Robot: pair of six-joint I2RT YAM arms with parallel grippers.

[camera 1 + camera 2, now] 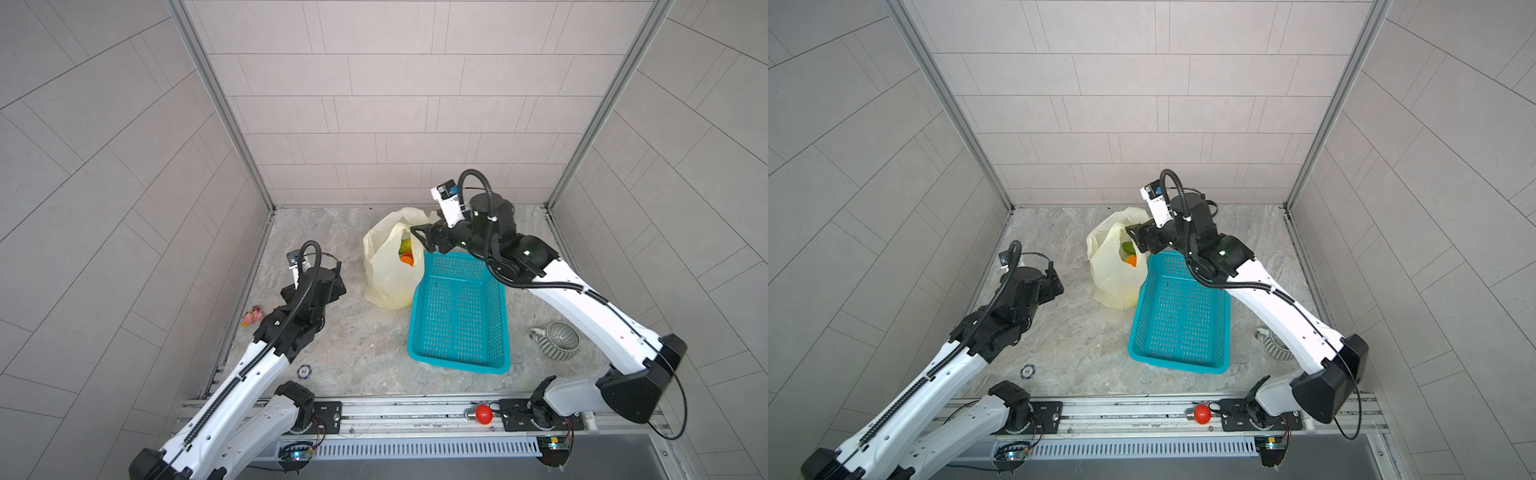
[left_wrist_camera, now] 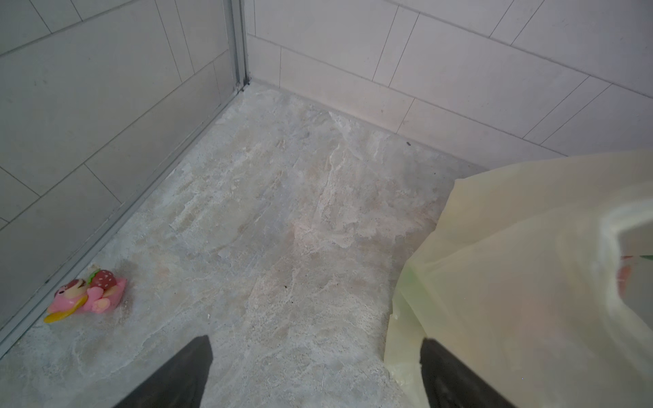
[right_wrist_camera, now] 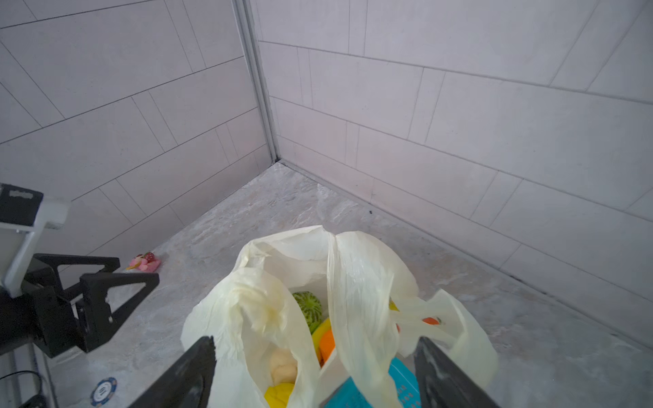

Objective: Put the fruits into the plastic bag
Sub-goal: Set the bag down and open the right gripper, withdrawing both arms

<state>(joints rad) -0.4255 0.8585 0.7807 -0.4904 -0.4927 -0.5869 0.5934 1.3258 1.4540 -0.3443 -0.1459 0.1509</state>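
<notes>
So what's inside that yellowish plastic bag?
A striped green melon, an orange fruit, a cream one and a yellow one. Folds of the plastic bag cover whatever lies deeper.

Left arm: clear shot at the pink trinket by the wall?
Probably yes: the open left pincer has only bare floor between it and the pink trinket, though the wall is close.

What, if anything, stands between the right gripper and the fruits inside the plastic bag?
Only the bag itself: one loop handle stands up across the mouth, between the jaws of the open right gripper, covering some fruits. The rest show through the gap beside it; nothing else visible intervenes.
</notes>
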